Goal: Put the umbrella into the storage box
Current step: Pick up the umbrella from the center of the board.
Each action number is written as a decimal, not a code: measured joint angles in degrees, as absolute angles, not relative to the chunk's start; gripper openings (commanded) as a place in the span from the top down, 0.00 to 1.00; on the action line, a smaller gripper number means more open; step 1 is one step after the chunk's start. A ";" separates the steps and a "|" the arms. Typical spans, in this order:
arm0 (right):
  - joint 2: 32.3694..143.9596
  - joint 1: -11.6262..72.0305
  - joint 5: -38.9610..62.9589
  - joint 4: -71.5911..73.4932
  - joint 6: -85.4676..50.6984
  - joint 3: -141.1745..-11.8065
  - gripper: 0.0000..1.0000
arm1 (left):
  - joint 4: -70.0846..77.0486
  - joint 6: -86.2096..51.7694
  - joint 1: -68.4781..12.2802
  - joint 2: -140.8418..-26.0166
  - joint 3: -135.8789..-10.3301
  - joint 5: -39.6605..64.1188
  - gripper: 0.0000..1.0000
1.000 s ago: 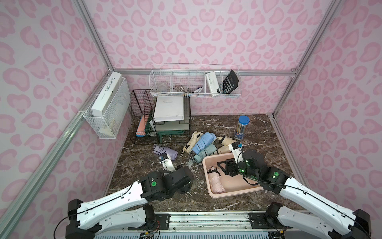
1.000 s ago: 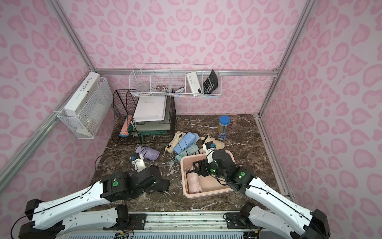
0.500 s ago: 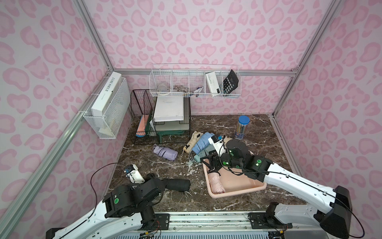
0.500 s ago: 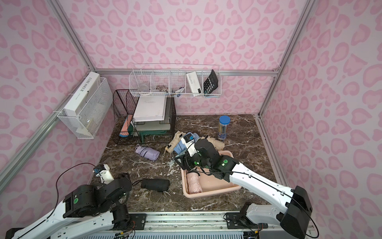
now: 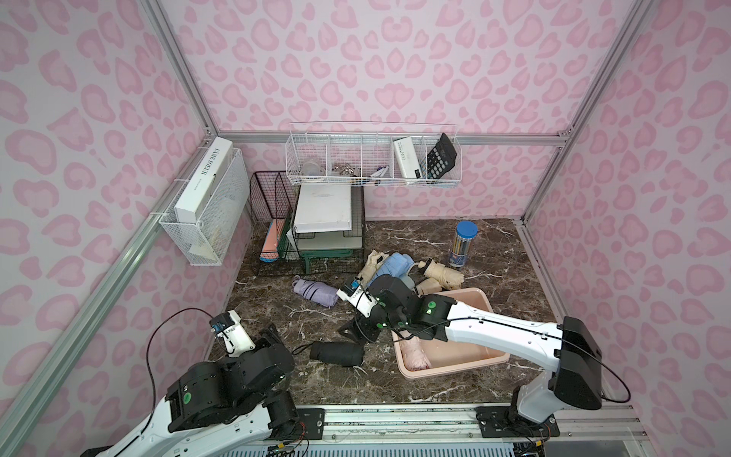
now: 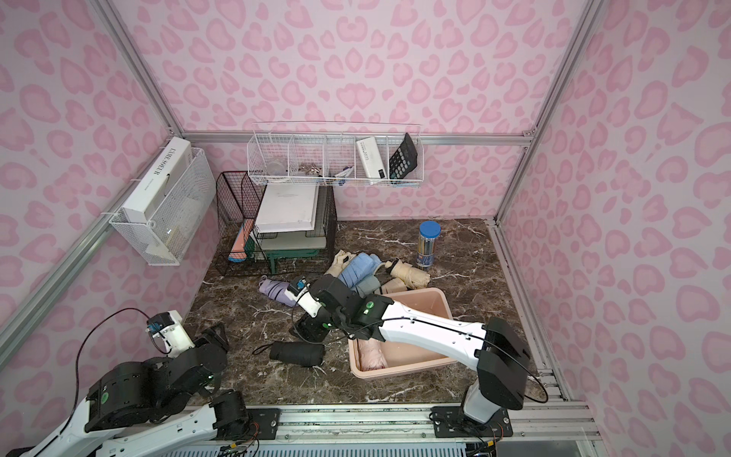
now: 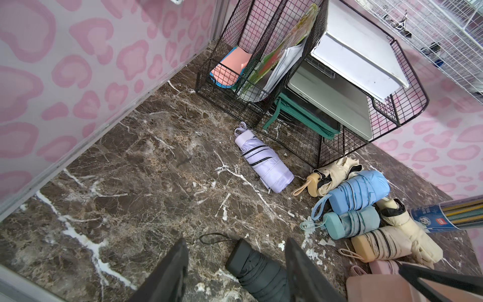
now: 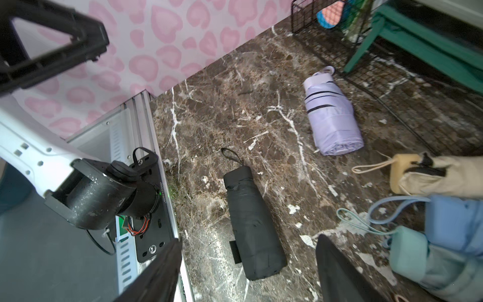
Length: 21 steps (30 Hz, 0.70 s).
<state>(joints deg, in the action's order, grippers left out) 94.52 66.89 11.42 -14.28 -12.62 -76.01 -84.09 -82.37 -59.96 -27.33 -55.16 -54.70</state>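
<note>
Left arm has pulled back to its own corner. A second ago it sat over the black umbrella beside the box. Right arm has swung off the storage box and now reaches out across the box's left-arm-side rim.

Marble table: the box sits on the right arm's side, with one pink umbrella lying inside at the end nearer the left arm.

Black umbrella is not in the box. It lies flat on the table just beside the box wall on the left arm's side, with a gap showing in both top views. Strap end points toward the left arm, blunt end toward the box.

Right gripper: jaws spread wide, nothing between them. In a top view it hangs just past the umbrella's box-side end, on the back-wall side. In the right wrist view the umbrella lies lengthwise ahead of the gap, and the fingers are clear of it. Height over the table: cannot tell.

Left gripper: jaws spread, gripping nothing. It is near the strap end but apart from it in both top views.

Other umbrellas: a lilac one lies alone beyond the right gripper. Blue and cream ones are heaped by the box's far rim.
</note>
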 measured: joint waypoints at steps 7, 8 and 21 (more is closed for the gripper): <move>103.83 70.39 12.27 -18.63 -3.79 -81.25 0.21 | -86.89 -83.59 -59.96 -24.32 -55.18 -56.80 0.41; 105.12 70.41 12.32 -19.38 -2.48 -82.37 0.21 | -86.98 -83.31 -59.96 -23.83 -55.18 -57.04 0.41; 121.23 70.43 11.09 -31.09 10.15 -97.03 0.20 | -82.96 -77.93 -59.96 -22.26 -53.54 -57.47 0.40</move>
